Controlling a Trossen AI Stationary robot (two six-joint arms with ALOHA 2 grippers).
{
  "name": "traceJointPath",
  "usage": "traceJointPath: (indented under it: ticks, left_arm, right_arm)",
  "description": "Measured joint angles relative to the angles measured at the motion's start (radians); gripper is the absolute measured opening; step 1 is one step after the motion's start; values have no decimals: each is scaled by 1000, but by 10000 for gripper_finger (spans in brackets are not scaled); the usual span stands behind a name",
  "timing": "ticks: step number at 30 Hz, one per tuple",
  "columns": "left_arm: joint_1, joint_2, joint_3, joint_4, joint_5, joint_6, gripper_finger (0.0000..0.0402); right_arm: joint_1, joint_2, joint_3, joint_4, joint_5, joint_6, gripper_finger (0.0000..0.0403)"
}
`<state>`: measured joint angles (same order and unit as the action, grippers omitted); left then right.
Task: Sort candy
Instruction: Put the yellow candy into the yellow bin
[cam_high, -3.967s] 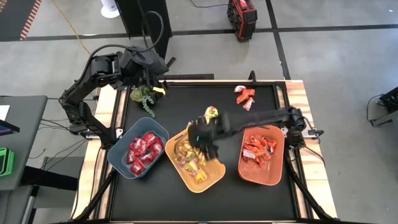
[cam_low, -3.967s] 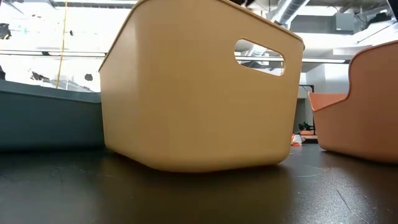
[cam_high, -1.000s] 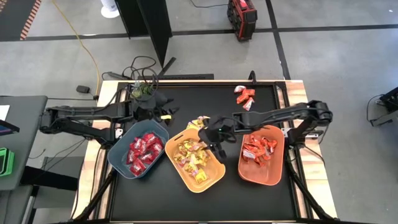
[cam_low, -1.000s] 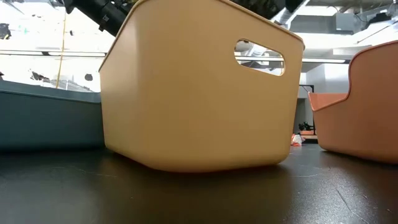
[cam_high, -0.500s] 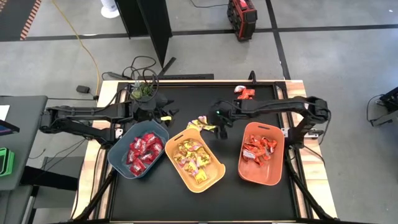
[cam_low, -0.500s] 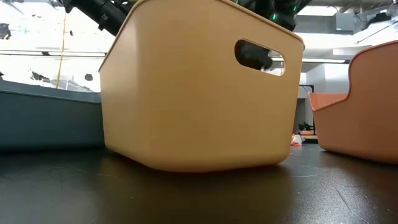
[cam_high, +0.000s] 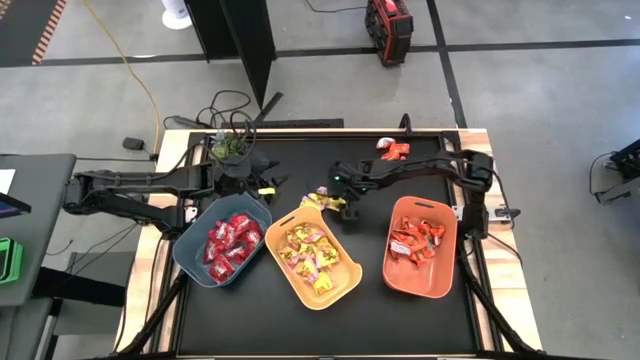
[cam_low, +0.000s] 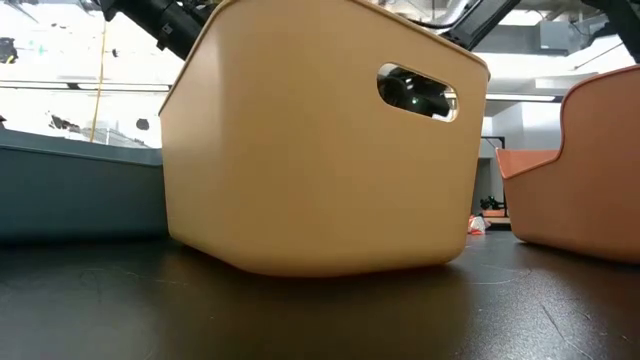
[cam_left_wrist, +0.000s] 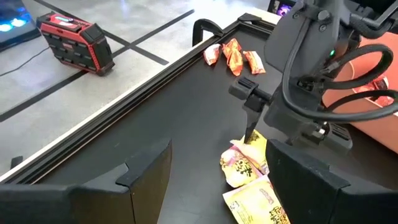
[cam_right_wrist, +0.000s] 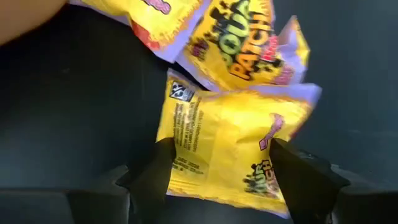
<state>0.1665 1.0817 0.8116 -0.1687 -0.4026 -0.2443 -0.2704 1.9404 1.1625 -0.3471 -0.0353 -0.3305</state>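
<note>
Nearest me, three bins are sitting in a row on the black surface (cam_high: 300, 320): the blue-grey bin (cam_high: 190, 250) on the left is holding deep red candies (cam_high: 232, 240), the yellow bin (cam_high: 345, 285) in the middle is holding yellow candies with pink marks (cam_high: 310, 252), and the orange bin (cam_high: 440, 275) on the right is holding orange-red candies (cam_high: 415, 240).

Just beyond the yellow bin's far rim, I am reaching my right end effector (cam_high: 350, 208) down over a small pile of loose yellow packets (cam_right_wrist: 230, 137). My fingers are standing open, one on each side of the nearest packet, not yet closed on it.

Farther left, my left end effector (cam_high: 262, 185) is hanging past the blue-grey bin's far edge, its fingers spread apart and holding nothing. A green plant sprig (cam_high: 228, 148) is lying just behind it.

At the far right of the surface, a few orange-red packets (cam_left_wrist: 233, 55) are lying loose near the edge rail.
</note>
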Motion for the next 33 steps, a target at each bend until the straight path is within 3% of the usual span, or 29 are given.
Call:
traceJointPath:
  ticks: [4, 9, 11, 16, 22, 28, 33]
  left_arm:
    - [0, 0, 0, 0, -1, 4, 254]
    - [0, 0, 0, 1, -2, 4, 254]
    - [0, 0, 0, 1, -2, 0, 254]
    - [0, 0, 0, -1, 22, -8, 254]
    - [7, 0, 0, 1, 24, -24, 254]
    - [20, 0, 0, 2, 23, -30, 254]
    - [19, 0, 0, 29, 22, 8, 254]
  right_arm:
    - [12, -7, -1, -6, 3, -1, 213]
    - [22, -74, -7, -32, 13, -12, 59]
    - [22, -125, -9, -52, 13, -15, 19]
    - [56, -279, -8, -43, 11, -19, 25]
    - [194, -391, -4, 54, -126, -69, 15]
    - [315, -357, -5, 108, -127, -87, 29]
    - [351, -296, 11, 201, -126, -24, 76]
